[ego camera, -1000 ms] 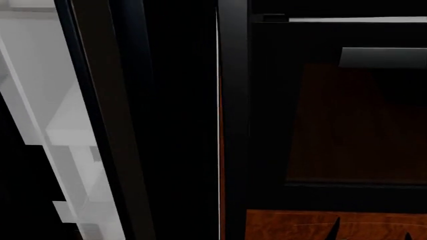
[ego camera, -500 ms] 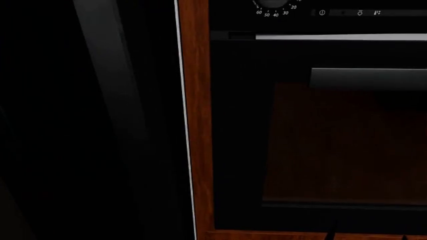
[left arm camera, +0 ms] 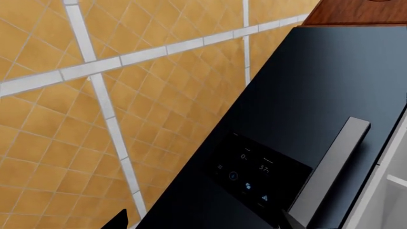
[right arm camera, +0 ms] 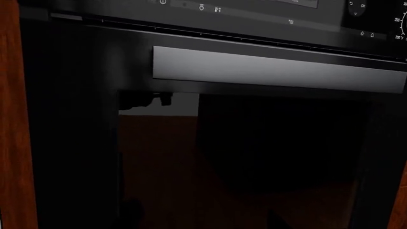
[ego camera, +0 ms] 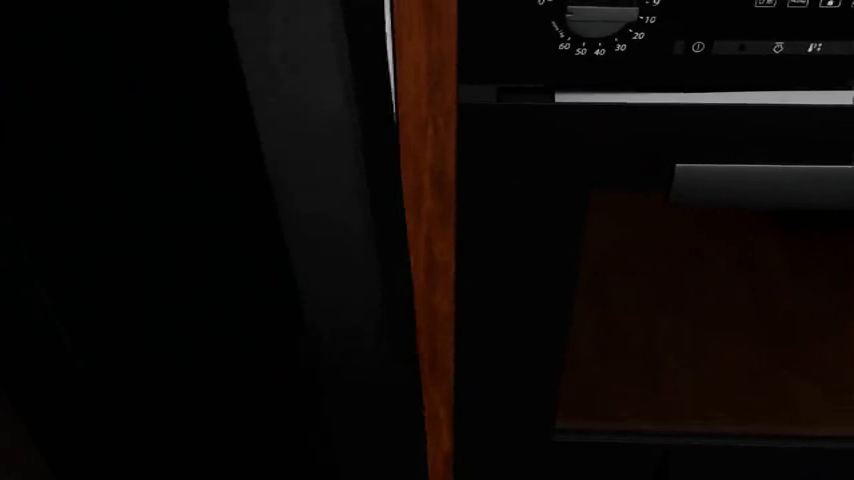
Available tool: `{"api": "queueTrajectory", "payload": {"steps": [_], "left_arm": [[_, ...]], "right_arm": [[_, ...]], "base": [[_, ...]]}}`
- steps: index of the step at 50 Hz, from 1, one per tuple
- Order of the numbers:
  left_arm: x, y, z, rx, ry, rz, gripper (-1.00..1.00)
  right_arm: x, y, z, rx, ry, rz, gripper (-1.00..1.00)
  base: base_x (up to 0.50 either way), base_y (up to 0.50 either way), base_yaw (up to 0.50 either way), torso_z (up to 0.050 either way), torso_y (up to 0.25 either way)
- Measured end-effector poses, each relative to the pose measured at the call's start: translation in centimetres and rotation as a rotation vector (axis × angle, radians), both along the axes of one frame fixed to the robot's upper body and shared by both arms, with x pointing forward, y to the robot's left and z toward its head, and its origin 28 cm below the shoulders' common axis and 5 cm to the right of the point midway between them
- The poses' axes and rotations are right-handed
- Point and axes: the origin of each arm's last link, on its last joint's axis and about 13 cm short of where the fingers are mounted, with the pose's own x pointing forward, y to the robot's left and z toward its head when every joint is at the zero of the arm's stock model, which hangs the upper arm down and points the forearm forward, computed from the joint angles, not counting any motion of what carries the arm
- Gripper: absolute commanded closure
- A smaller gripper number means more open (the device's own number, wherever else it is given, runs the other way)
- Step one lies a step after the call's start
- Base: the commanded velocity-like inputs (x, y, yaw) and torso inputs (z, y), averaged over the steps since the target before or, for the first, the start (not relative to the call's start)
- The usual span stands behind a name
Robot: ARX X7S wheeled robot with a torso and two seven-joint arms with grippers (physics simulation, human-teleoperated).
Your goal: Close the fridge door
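The fridge door (left arm camera: 318, 90) is a glossy black slab with a small lit display (left arm camera: 254, 174) and a dark grey bar handle (left arm camera: 330, 171). My left gripper (left arm camera: 205, 222) is open, its two dark fingertips spread wide close over the door's face. A sliver of white fridge interior (left arm camera: 391, 183) shows past the door's edge. In the head view the fridge door (ego camera: 174, 250) fills the left as a dark surface with a grey sheen. My right gripper (right arm camera: 203, 217) is open and faces the oven door, its tips barely visible against the dark glass. Neither arm shows in the head view.
A reddish wood strip (ego camera: 427, 250) separates the fridge from the black oven (ego camera: 667, 300), which has a timer dial (ego camera: 603, 22) and a silver bar handle (right arm camera: 273, 69). Orange diamond tiles with white bands (left arm camera: 95, 105) lie beyond the fridge door.
The white shelves seen a second ago have gone from the head view and dark door surface fills the left. The wood strip came into sight, and the oven has slid right and down.
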Motion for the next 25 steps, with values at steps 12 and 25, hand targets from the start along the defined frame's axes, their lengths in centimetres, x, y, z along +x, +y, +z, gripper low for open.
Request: {"api": "queueTrajectory", "payload": {"steps": [12, 25], "left_arm": [[-0.10, 0.02, -0.06, -0.002, 0.000, -0.002, -1.00], [-0.30, 0.01, 0.03, -0.001, -0.002, -0.007, -1.00]], "right_arm": [[-0.07, -0.02, 0.03, 0.001, -0.008, -0.005, -1.00], [-0.38, 0.00, 0.12, 0.002, -0.016, -0.003, -1.00]], "base": [[0.04, 0.01, 0.00, 0.000, 0.000], [0.00, 0.14, 0.00, 0.000, 0.000]]}}
